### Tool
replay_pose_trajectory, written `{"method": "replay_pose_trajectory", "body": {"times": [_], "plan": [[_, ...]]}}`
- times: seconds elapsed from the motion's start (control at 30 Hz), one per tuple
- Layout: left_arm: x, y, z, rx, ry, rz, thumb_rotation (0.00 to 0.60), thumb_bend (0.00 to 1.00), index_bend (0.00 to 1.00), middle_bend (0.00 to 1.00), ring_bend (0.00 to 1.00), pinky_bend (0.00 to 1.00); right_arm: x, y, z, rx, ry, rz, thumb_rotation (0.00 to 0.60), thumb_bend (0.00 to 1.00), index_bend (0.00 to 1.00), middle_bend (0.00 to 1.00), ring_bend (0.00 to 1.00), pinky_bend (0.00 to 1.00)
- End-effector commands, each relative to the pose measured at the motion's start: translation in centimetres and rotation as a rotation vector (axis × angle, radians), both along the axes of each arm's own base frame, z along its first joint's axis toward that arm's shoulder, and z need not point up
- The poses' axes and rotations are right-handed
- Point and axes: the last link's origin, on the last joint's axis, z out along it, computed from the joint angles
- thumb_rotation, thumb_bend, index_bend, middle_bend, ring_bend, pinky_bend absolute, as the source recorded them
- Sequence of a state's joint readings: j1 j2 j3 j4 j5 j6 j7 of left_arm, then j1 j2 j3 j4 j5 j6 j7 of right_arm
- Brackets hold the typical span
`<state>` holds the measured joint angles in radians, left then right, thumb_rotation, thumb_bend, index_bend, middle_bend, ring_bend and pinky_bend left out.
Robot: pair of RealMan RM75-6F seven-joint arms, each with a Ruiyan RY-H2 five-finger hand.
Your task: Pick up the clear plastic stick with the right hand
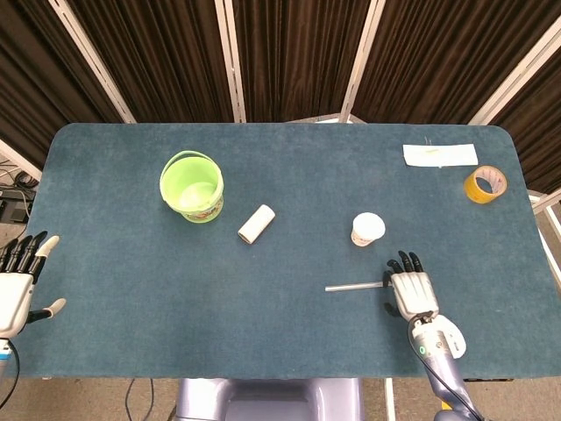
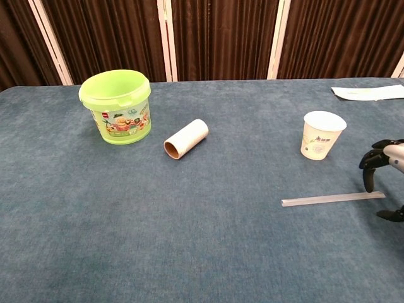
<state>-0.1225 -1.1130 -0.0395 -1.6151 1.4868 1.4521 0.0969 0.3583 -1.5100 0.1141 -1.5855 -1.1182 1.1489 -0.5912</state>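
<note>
Right robot hand (image 1: 412, 292): silver-grey back, black fingers; left robot hand (image 1: 15, 289) w/ white-tipped thumb.
</note>
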Motion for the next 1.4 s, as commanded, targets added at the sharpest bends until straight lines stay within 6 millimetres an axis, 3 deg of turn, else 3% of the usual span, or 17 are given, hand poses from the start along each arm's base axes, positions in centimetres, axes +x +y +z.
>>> {"method": "replay_pose_trajectory", "body": {"times": [0.03, 0.57, 0.9, 1.4], "plan": [[0.0, 0.0, 0.0, 0.0, -0.001, 0.001, 0.6, 0.12, 0.0, 0.0, 0.0, 0.0, 0.3, -0.7, -0.6, -0.004, -0.004, -0.005, 0.6, 0.24, 0.48, 0.19, 0.0, 0.0], [0.0, 0.1, 0.0, 0.0, -0.001, 0.002, 0.6, 0.12, 0.0, 0.0, 0.0, 0.0, 1.0, -1.7, -1.5, -0.013, -0.016, -0.015, 0.6, 0.26, 0.49, 0.19, 0.0, 0.0], [0.0, 0.1, 0.0, 0.0, -0.001, 0.002, 0.6, 0.12, 0.0, 0.0, 0.0, 0.0, 1.3, -2.0, -2.6, 0.009, -0.029, -0.027, 0.6, 0.36, 0.5, 0.19, 0.0, 0.0], [0.0, 0.1, 0.0, 0.0, -0.002, 0.002, 0.6, 0.12, 0.0, 0.0, 0.0, 0.0, 1.3, -2.4, -3.3, 0.029, -0.027, -0.059, 0.6, 0.38, 0.5, 0.17, 0.0, 0.0]]}}
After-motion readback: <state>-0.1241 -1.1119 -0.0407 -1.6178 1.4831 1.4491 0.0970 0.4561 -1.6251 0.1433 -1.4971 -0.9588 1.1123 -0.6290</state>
